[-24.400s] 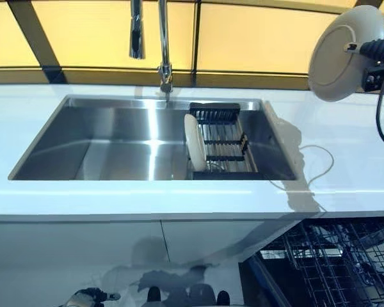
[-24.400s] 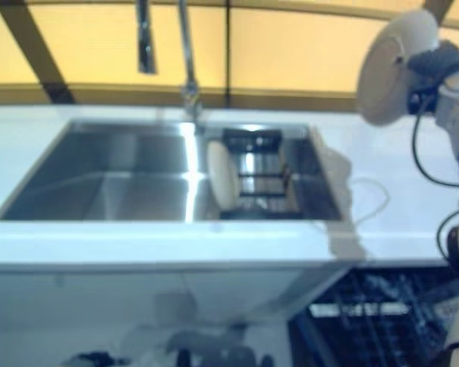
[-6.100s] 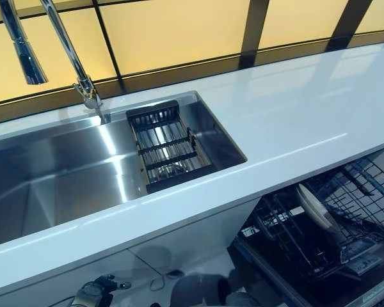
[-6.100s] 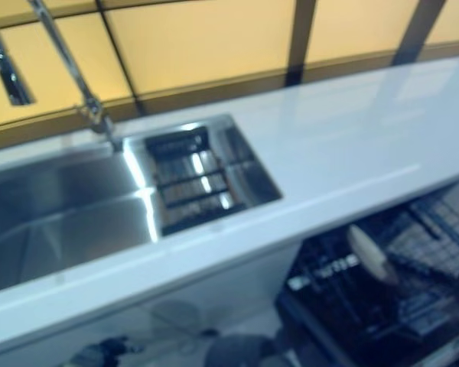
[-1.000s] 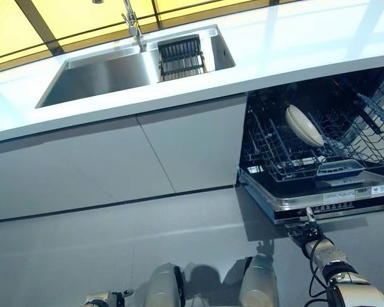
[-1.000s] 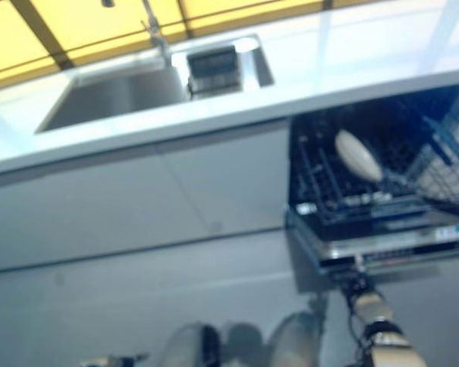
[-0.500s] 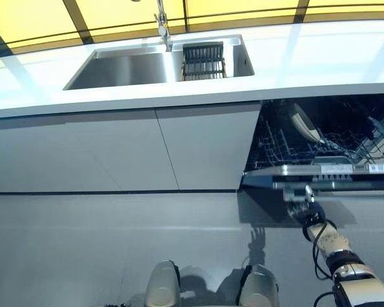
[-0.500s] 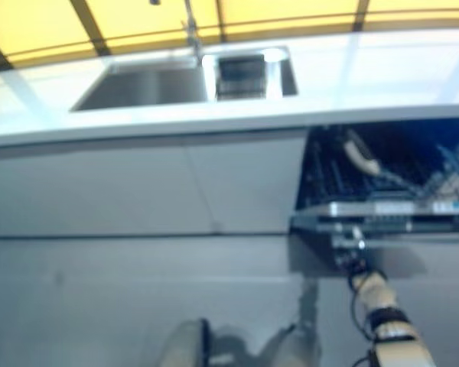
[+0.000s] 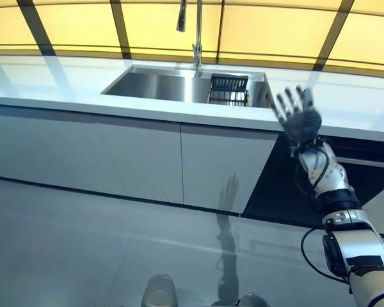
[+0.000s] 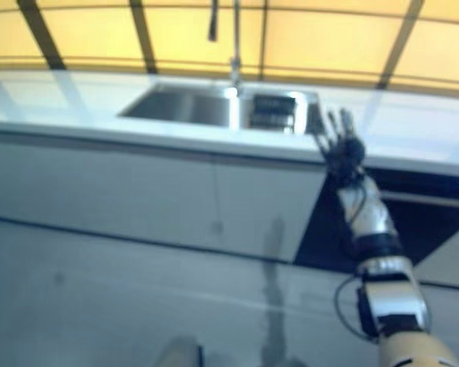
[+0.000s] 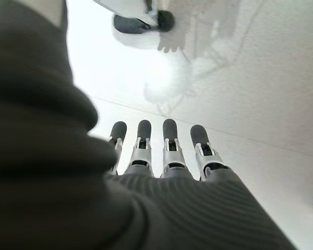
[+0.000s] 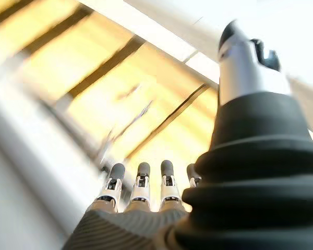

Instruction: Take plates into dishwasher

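No plate shows in any view. The dishwasher [image 9: 285,185] is a dark bay under the white counter [image 9: 352,105], right of the white cabinet doors; its racks are hidden. My right hand [image 9: 299,118] is raised in front of the counter's edge above that bay, fingers spread and straight, holding nothing. It also shows in the right wrist view [image 12: 141,187], with straight fingers. My left hand [image 11: 167,148] shows only in the left wrist view, fingers straight, hanging over the floor and empty. The black dish rack [image 9: 229,89] in the steel sink [image 9: 160,86] holds no plate.
A tall faucet [image 9: 196,32] stands behind the sink. White cabinet fronts [image 9: 134,153] run under the counter to the left. Grey floor [image 9: 115,243] lies between me and the cabinets. Yellow wall panels [image 9: 269,32] rise behind the counter.
My right hand has risen from the dishwasher door's front edge to counter height. The door has swung up; the rack and the plate in it no longer show. The view has shifted too.
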